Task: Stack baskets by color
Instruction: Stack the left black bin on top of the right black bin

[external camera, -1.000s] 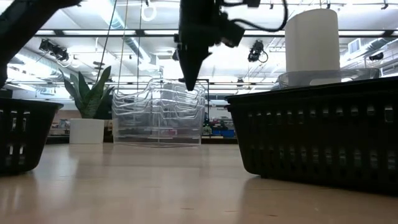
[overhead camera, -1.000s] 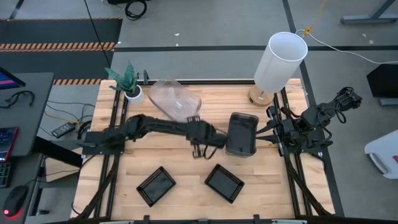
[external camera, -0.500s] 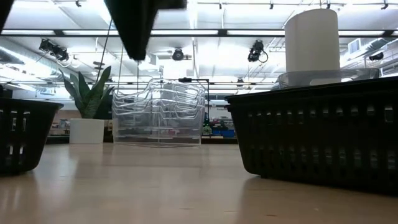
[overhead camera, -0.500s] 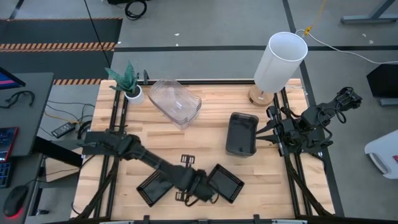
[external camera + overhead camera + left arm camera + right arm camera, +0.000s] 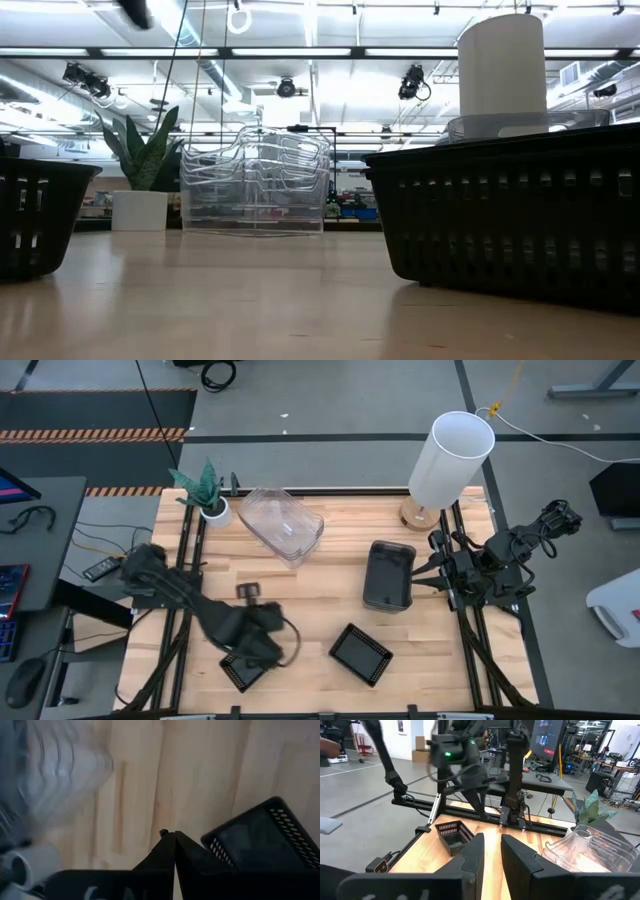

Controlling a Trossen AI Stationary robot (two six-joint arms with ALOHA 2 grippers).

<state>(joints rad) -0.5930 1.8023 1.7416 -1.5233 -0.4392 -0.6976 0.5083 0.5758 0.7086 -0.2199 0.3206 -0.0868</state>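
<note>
Clear baskets [image 5: 285, 525] stand nested at the far middle, also in the low view [image 5: 255, 180]. A smoky grey basket [image 5: 390, 575] rests on the table right of the middle. Two black baskets stand near the front edge, one left [image 5: 238, 672] and one right [image 5: 360, 653]. My left gripper [image 5: 174, 837] is shut and empty, hovering over the left black basket's far right part [image 5: 258, 645]; a black basket [image 5: 260, 840] shows beside its fingertips. My right gripper [image 5: 491, 847] waits mostly shut at the table's right side [image 5: 450, 572], pointing level.
A white lamp shade [image 5: 450, 455] stands at the far right corner and a small potted plant [image 5: 207, 495] at the far left. Bare wood lies between the two black baskets and in the table's middle. Black rails [image 5: 185, 610] run along both sides.
My left gripper has swung from beside the grey basket toward the table's near edge, then toward the left edge and up, ending above the left black basket. It has stayed shut. The baskets have not moved.
</note>
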